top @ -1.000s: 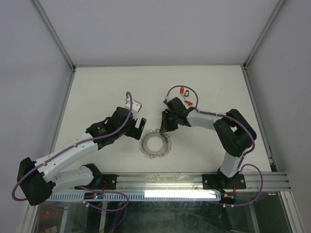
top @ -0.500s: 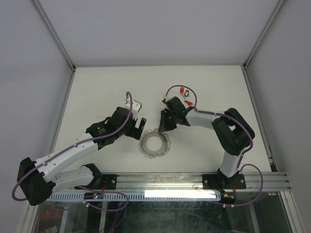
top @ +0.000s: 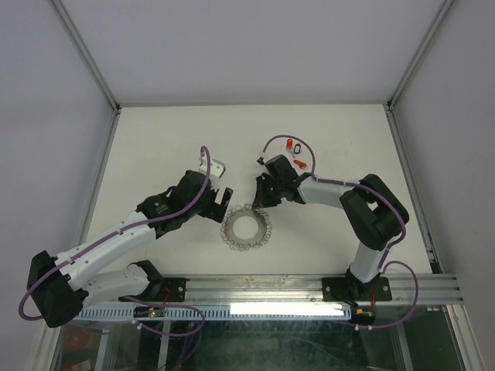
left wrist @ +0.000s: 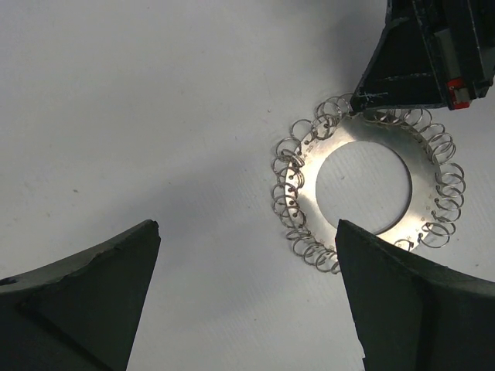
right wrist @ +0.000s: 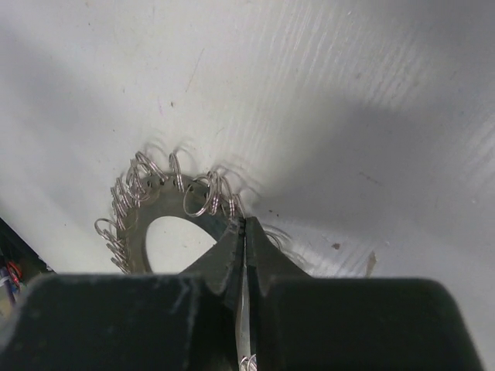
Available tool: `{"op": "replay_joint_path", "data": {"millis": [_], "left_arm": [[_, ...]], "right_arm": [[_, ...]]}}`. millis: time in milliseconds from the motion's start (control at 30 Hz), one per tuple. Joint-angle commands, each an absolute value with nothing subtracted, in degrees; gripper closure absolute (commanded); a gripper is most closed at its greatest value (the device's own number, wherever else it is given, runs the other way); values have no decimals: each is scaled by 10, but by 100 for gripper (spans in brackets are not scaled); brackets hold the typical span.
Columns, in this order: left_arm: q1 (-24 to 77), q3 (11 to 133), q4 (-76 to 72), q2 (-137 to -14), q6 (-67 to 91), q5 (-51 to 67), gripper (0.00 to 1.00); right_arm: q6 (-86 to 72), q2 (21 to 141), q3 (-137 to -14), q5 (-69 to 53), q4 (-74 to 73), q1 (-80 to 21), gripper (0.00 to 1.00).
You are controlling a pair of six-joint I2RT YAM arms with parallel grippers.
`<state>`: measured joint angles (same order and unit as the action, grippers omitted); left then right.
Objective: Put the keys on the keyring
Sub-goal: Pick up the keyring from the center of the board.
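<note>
Mid-worktop, right fingers pinch shut on the keyring at its far rim; left fingers gape wide nearby.

Fixed above and behind the two arm bases, the top external camera looks steeply down from afar on the whole white table, with the left arm at left. The left wrist camera looks down from closer in, between its own wide-set dark fingers. The right wrist camera sights along its own fingers, low and very near the surface. All three views share the keyring. The left wrist view also catches the right gripper at the ring's rim.
</note>
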<state>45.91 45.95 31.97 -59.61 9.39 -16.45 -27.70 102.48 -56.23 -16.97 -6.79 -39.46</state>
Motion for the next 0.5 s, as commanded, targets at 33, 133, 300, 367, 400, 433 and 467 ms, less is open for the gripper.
{"op": "replay_joint_path", "data": {"millis": [33,133,300,367,400,433,467], "left_arm": [[458,464,300,-566,83,-163,5],[458,464,296,-548,83,-164,5],[459,458,282,-509,82,-164,5],[458,456,276,-491,82,-164,5],[458,454,272,-482,82,-162,5],[458,453,268,-474,83,-160,4],[458,452,264,-467,83,-157,4]], "right_arm": [[-231,951,-536,-155,-18,-393,100],[-210,923,-524,-142,-16,-394,100],[-161,863,-515,-116,-21,-403,100],[-143,837,-516,-96,-28,-415,100],[-135,823,-517,-86,-30,-423,100],[-129,809,-516,-72,-31,-428,100],[-123,794,-513,-58,-28,-436,100]]}}
